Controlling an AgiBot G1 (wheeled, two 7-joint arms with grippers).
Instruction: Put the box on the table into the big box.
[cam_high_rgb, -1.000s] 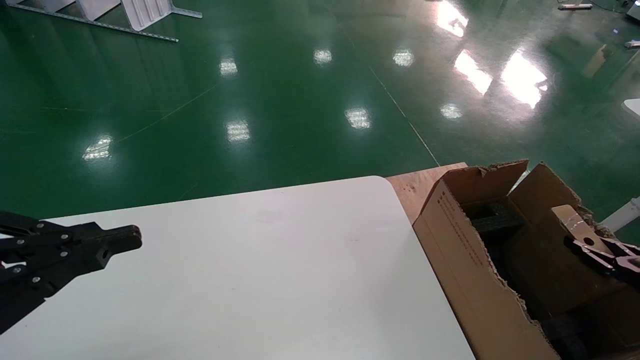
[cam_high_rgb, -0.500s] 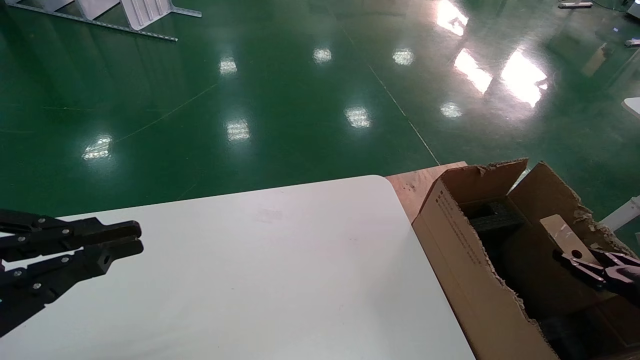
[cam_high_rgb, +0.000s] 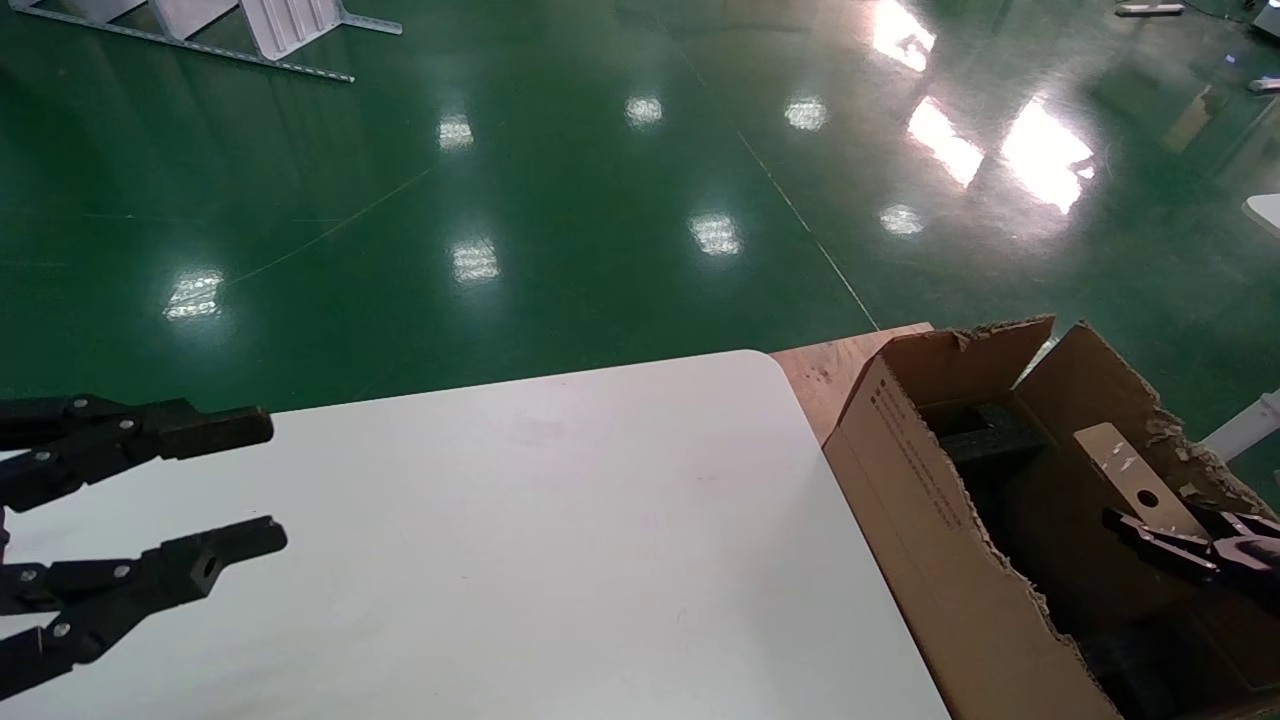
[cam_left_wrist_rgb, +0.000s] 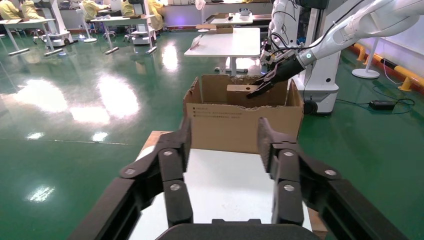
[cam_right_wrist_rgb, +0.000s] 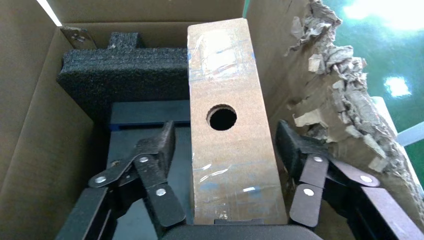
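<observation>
While I watch head view: my right gripper (cam_high_rgb: 1195, 545) sits near the rim of the big box (cam_high_rgb: 930, 500) at 4 o'clock, the box (cam_high_rgb: 1135, 480) between its fingers.
Left wrist view: left gripper (cam_left_wrist_rgb: 225, 150) partly open over the table (cam_left_wrist_rgb: 225, 185).
Right wrist view: fingers (cam_right_wrist_rgb: 155, 150) stand apart from the box's sides; torn wall just beside.

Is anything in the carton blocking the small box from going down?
Nothing visible does. The box is already inside the big box, between the right gripper's open jaws. Black foam lies beside its far end; contact cannot be told. The left gripper hovers open over the table.
</observation>
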